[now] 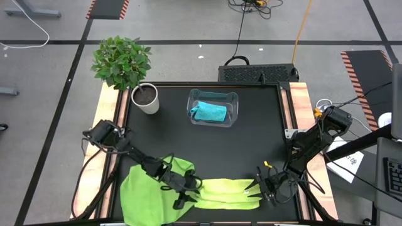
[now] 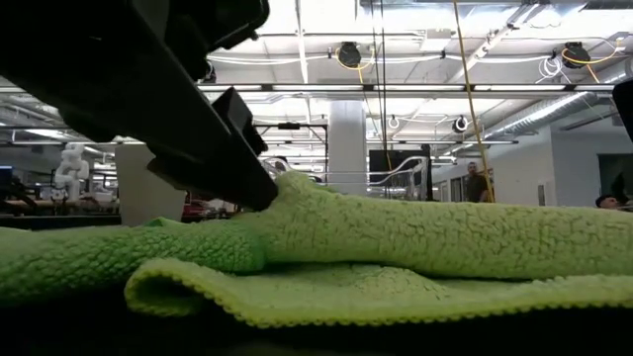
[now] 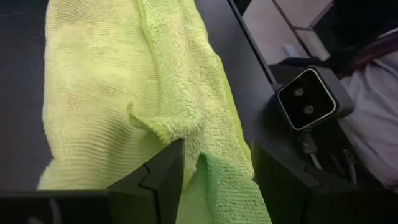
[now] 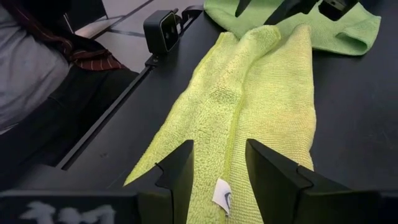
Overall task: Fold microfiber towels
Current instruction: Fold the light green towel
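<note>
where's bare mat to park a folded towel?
Free: right half of the mat, between the clear bin and the right gripper; also mid-left, below the plant pot. Crowded: front edge, with the pale yellow-green towel, bright green towel and left gripper.

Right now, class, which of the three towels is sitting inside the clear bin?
The turquoise blue towel. It lies bunched in the clear bin, while the bright green towel and pale yellow-green towel lie on the table.

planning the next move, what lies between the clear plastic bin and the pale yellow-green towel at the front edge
Nothing: in the high view, only bare black table separates the clear plastic bin from the pale yellow-green microfiber towel.
</note>
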`<move>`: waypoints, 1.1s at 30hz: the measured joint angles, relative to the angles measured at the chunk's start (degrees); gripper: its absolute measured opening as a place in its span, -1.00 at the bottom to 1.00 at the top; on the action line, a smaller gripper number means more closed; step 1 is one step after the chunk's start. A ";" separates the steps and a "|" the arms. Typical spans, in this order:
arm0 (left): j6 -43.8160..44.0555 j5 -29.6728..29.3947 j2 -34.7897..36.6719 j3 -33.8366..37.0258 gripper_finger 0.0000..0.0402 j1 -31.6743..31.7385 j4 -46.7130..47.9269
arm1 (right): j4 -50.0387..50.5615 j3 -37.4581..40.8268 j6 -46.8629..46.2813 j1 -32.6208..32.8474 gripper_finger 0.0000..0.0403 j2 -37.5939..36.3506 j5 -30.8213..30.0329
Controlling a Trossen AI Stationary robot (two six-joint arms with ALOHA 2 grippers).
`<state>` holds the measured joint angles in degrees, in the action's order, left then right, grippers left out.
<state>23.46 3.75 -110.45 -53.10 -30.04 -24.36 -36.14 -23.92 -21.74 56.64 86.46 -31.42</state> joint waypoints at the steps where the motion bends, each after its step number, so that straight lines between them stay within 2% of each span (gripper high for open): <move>1: -0.31 0.80 0.00 0.00 -0.06 0.17 -0.09 | -0.02 0.00 0.04 0.00 -0.32 0.00 0.00; 6: -2.14 3.23 3.15 -0.09 -0.06 -0.42 -0.57 | 1.30 0.00 -0.04 -0.02 -0.32 0.00 0.02; 8: -2.43 2.10 5.13 -0.04 -0.06 -0.57 2.83 | 1.40 0.04 -0.04 -0.02 -0.32 0.02 0.00; 12: -0.94 -4.07 7.54 -0.04 -0.06 -0.54 7.35 | 1.23 0.04 -0.09 -0.02 -0.32 0.02 0.02; 24: 3.65 -5.56 4.64 0.11 -0.06 -0.65 7.50 | 1.75 0.04 -0.28 -0.02 -0.32 0.02 0.00; 26: 4.37 -6.21 3.17 -0.07 -0.06 -0.50 4.22 | 1.77 0.04 -0.25 -0.02 -0.32 0.02 0.02; 33: 4.79 -6.62 1.81 0.07 -0.06 0.18 3.65 | 1.73 0.07 -0.32 -0.02 -0.32 0.02 0.00</move>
<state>28.25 -2.87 -108.64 -53.04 -29.87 -20.71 -34.41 -23.86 -22.06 56.62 86.48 -31.42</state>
